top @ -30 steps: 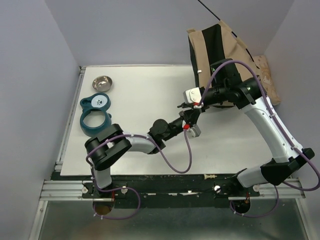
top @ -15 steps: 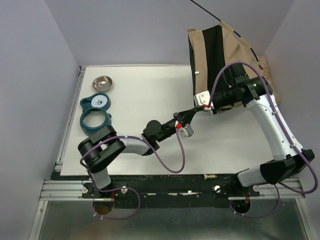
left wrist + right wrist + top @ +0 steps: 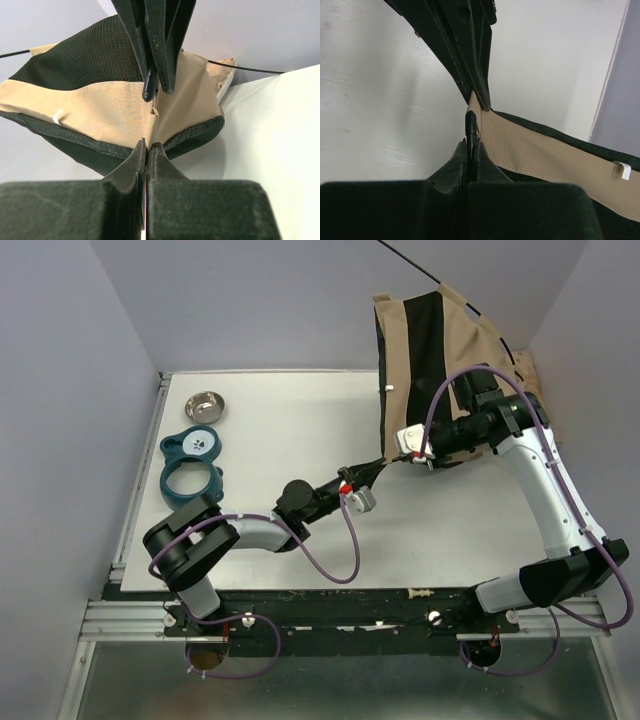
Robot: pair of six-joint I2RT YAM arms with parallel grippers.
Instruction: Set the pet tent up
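Tent (image 3: 440, 340) stands far right on the surface (image 3: 280, 420). Left gripper (image 3: 148, 148) pinches its tan corner (image 3: 156, 122). Right gripper (image 3: 470, 145) is pressed onto its black pole tip (image 3: 470, 124).

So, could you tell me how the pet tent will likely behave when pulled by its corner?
Probably floppy: the pet tent creases where the left gripper pinches it. Likely light: thin cloth and mesh. Its thin black pole may spring back.

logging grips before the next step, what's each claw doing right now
left claw: closed, pinching a tan corner of the pet tent.
right claw: closed on the tent's black pole tip.
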